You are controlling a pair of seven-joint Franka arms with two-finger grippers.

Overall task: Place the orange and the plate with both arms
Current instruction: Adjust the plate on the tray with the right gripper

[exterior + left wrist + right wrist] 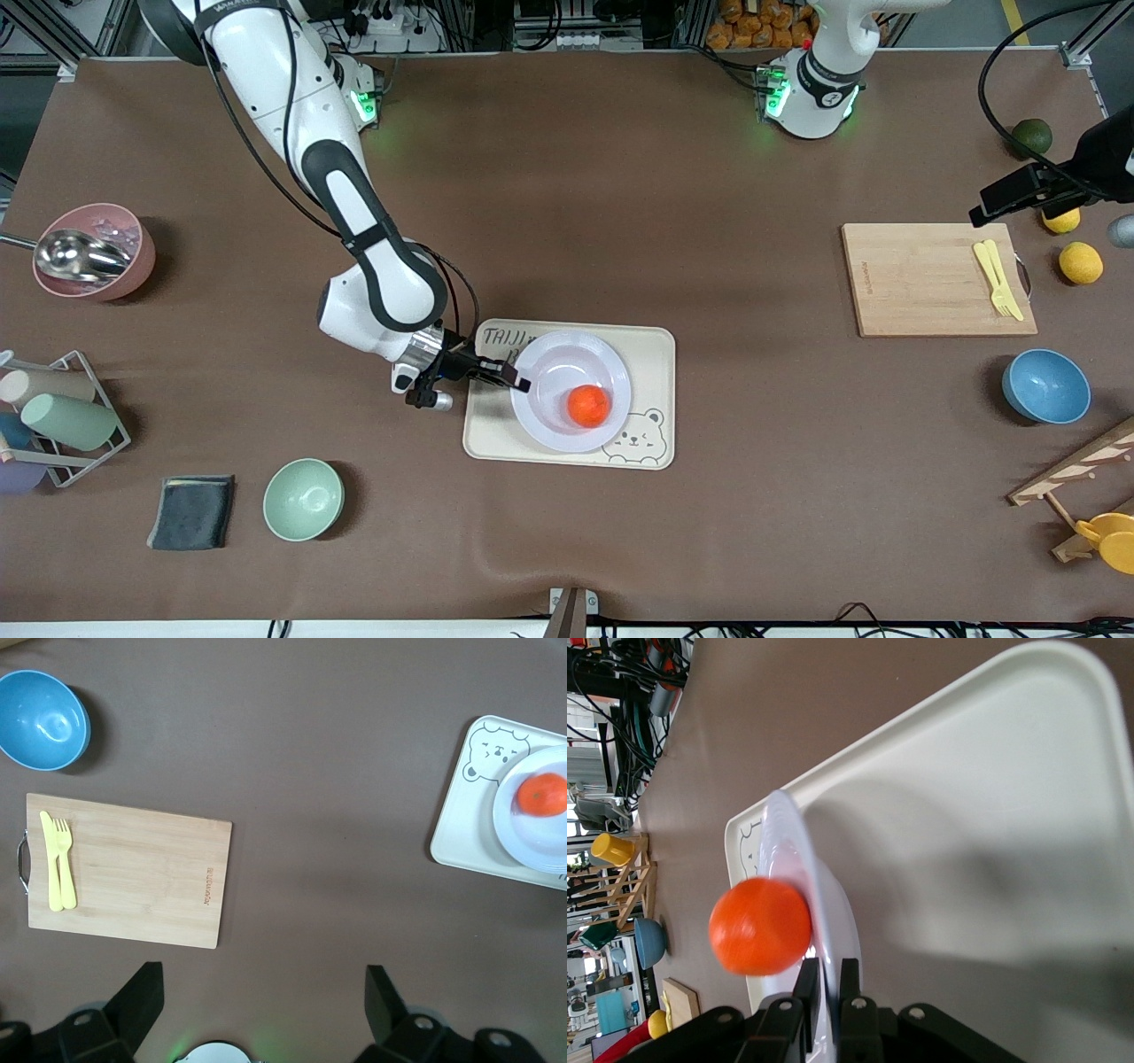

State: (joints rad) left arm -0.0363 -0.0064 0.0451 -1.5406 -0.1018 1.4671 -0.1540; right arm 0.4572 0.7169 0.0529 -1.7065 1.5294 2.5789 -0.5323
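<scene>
- A brown table fills the scene, with the two arm bases along one edge and cables and racks past it.
- A cream tray with a bear drawing lies near the middle of the table, toward the front camera.
- The plate is held up above the tray, pale lavender-white with a wide rim.
- The orange rests inside the plate, off its centre, on the side toward the bear drawing.
- The right claw is at the plate's rim on the side toward the right arm's end; the right wrist view shows its fingers pinched narrow on the rim, one on each face of it.
- The left claw hangs high over the table at the left arm's end, beside the wooden cutting board, its fingers spread wide and holding nothing.
- A yellow fork and knife lie on the board, and a blue bowl stands nearer the front camera than the board.
</scene>
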